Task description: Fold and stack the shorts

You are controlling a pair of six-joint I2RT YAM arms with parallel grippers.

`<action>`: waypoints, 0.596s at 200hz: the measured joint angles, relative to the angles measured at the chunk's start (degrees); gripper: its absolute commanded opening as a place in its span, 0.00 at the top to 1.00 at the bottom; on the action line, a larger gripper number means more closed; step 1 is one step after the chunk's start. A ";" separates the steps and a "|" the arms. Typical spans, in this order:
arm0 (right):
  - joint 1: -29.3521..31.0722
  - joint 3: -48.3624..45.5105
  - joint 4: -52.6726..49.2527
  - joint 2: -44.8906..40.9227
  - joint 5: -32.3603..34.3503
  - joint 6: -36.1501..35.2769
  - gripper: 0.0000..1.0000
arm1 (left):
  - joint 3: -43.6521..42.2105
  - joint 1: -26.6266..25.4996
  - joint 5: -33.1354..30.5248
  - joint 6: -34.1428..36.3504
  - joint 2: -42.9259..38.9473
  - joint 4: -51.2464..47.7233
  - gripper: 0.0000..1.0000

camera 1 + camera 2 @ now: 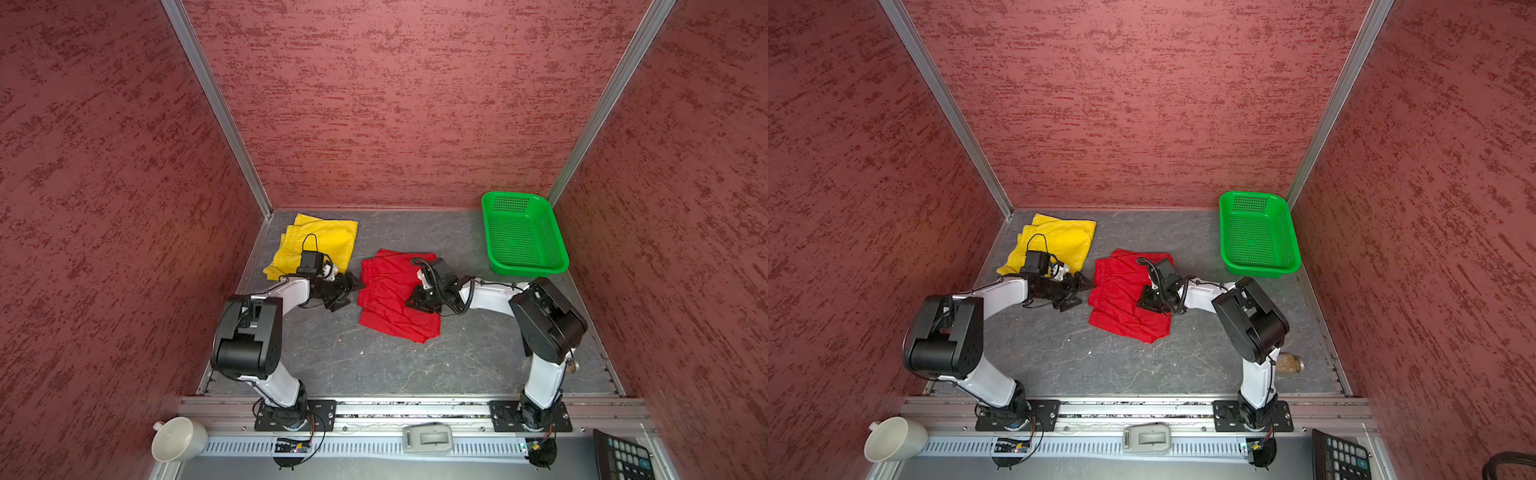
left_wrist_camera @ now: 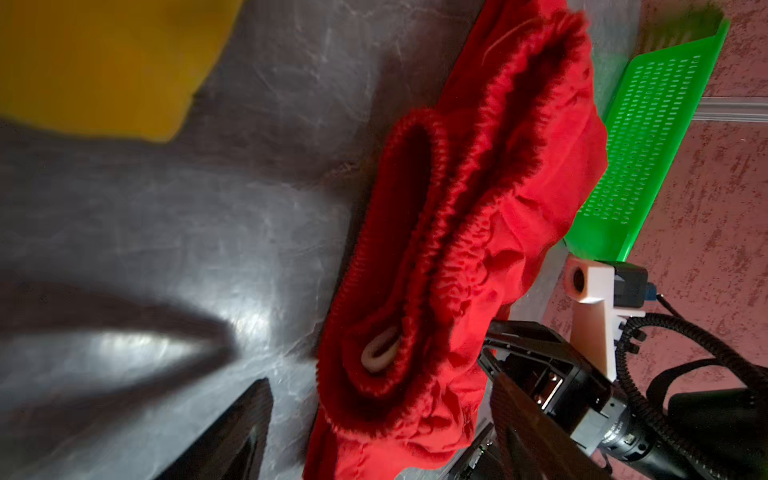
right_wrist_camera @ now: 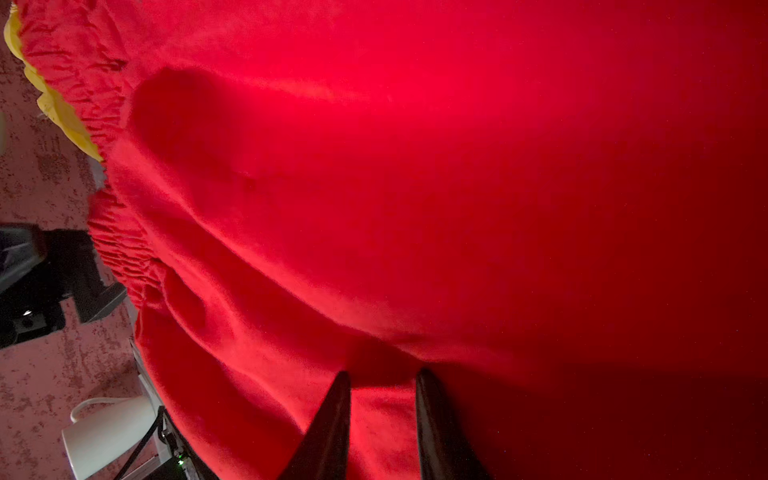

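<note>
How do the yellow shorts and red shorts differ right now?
The yellow shorts lie flat by the back left corner; the red shorts sit mid-table, waistband rumpled and gaping. The right gripper is over the red shorts, not the yellow shorts. Both rest on the table, unstacked.

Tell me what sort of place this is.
Probably a robot lab test cell: two arms bolted to an aluminium rail, red textured walls closing in the grey table on three sides, and a calculator and mug on the bench outside.
</note>
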 measured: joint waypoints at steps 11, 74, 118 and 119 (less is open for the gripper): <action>0.00 -0.59 0.79 -0.11 -0.02 -0.11 0.73 | 0.57 -0.31 0.70 -0.15 2.16 1.25 0.16; -0.11 -4.00 4.85 -1.14 -0.09 -0.13 0.75 | 6.86 -3.67 5.42 1.16 10.51 7.72 0.17; -0.11 -4.31 5.57 -1.18 -0.11 -0.07 0.76 | 7.43 -6.80 6.43 1.42 12.33 11.23 0.26; -0.11 -4.33 5.64 -1.18 -0.11 -0.04 0.76 | 7.43 -6.95 6.38 1.38 12.33 11.30 0.26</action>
